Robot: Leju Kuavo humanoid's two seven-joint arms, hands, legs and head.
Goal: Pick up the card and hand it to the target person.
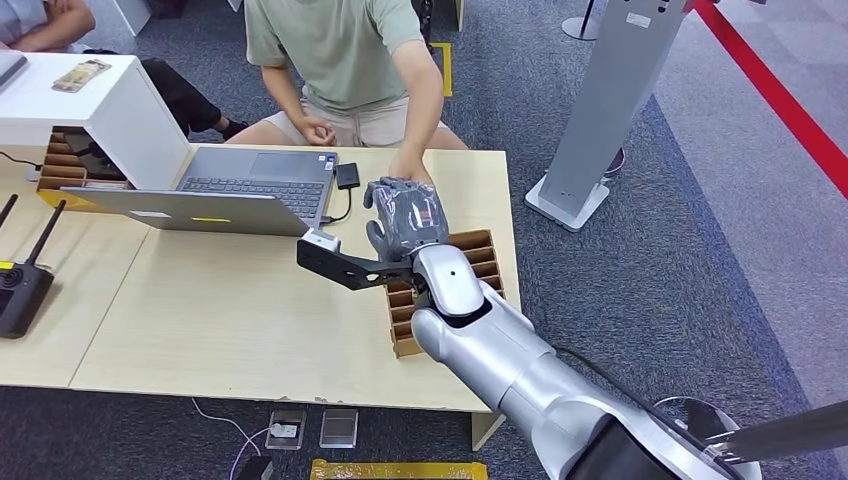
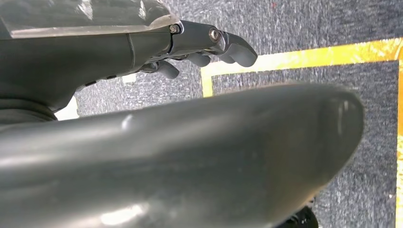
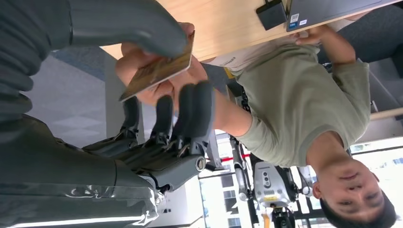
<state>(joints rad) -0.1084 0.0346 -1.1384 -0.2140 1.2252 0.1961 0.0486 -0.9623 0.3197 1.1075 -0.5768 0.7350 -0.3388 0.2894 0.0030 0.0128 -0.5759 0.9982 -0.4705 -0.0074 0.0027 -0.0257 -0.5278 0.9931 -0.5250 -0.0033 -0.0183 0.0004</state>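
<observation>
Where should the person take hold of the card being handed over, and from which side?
The card is pinched between the right hand's thumb and fingers, with one end sticking out clear of them. That free end looks like the best part to take, flat between thumb and fingers, coming from the person's own side, opposite the robot's palm.

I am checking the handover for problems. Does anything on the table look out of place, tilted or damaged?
Nothing stands out. The right hand holds the card against the person's hand over the far table edge. The laptop lies open and flat, and the cardboard divider tray looks intact.
</observation>
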